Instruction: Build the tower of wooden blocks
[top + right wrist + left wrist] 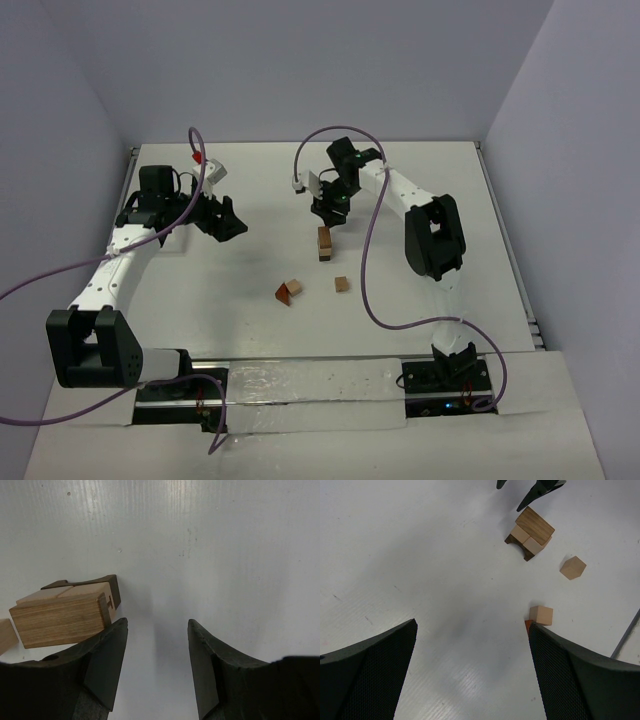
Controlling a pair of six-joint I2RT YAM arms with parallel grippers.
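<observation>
Standing on table (250, 270): wood block tower (324, 243); right gripper (157, 625) beside, jaws apart.

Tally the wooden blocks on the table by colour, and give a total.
Light tan wooden cubes: 4
Mid-brown rectangular wooden block: 1
Dark brown wooden base block: 1
Reddish-orange wooden wedge: 1
Total: 7

The top camera hangs above and behind my bases, looking down on the whole table (260, 190). My left wrist camera looks down between my left fingers (375, 670) from some way off. My right wrist camera sits low and close. All three share the block stack (324, 243).
</observation>
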